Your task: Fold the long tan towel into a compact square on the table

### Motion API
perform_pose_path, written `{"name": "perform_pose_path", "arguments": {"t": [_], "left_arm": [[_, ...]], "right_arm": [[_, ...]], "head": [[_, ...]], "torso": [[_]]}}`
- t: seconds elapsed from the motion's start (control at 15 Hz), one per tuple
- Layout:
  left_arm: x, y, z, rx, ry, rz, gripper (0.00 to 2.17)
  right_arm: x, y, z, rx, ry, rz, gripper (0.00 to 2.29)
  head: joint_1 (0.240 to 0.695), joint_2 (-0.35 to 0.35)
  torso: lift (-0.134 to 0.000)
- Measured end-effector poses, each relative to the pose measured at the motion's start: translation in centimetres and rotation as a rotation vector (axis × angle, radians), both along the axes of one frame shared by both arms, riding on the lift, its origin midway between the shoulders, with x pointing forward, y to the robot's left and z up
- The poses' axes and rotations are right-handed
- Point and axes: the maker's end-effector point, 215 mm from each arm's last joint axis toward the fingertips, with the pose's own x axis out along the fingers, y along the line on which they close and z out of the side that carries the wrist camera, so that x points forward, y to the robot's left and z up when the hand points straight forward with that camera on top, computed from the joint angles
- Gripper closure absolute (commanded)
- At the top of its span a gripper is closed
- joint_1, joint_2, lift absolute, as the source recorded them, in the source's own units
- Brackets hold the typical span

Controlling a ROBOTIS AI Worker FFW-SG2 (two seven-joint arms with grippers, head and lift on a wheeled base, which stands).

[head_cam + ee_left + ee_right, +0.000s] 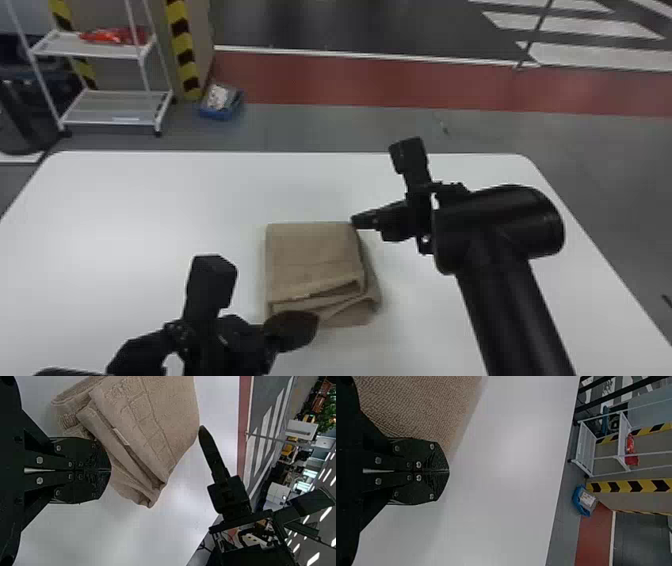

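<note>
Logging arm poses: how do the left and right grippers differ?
Left gripper is at the near edge of the towel; right gripper is at its far right corner. In the head view, left gripper points right, right gripper points left. Shared: both shut.

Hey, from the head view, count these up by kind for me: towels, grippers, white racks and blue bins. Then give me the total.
Towel: 1
Grippers: 2, the left gripper and the right gripper
White rack: 1
Blue bin: 1
Total: 5
</note>
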Motion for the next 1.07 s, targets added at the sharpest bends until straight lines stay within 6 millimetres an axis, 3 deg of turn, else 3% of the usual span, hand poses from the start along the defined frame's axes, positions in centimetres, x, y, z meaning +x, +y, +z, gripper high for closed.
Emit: {"name": "perform_pose_path", "arguments": {"t": [0.2, 0.33, 0.53, 0.73, 0.87, 1.07], "left_arm": [[-0.2, -0.3, 0.0, -0.002, 0.003, -0.006, 2.09], [-0.3, -0.5, 0.0, -0.003, 0.003, -0.01, 2.09], [-0.2, -0.4, 0.0, -0.005, 0.005, -0.008, 2.09], [0.0, 0.0, 0.1, -0.005, 0.002, 0.002, 2.09], [0.0, 0.0, 0.1, -0.006, 0.003, 0.001, 2.09], [0.0, -0.2, 0.0, -0.005, 0.003, 0.003, 2.05]], "right_arm": [[-0.3, -0.3, 2.8, 0.036, -0.062, -0.01, 1.89], [-3.7, 2.3, 3.0, 0.099, -0.024, 0.05, 1.89], [-10.0, 6.7, 1.2, 0.154, 0.072, 0.154, 1.89], [-14.5, 8.8, -0.5, 0.165, 0.124, 0.202, 1.89], [-15.9, 9.2, -0.4, 0.174, 0.126, 0.21, 1.89], [-16.0, 8.7, 0.4, 0.178, 0.106, 0.202, 1.89]], "head": [[0.695, -0.136], [0.695, -0.117], [0.695, -0.076], [0.695, -0.034], [0.695, -0.025], [0.695, -0.034]], "torso": [[-0.125], [-0.125], [-0.125], [-0.125], [-0.125], [-0.125]]}}
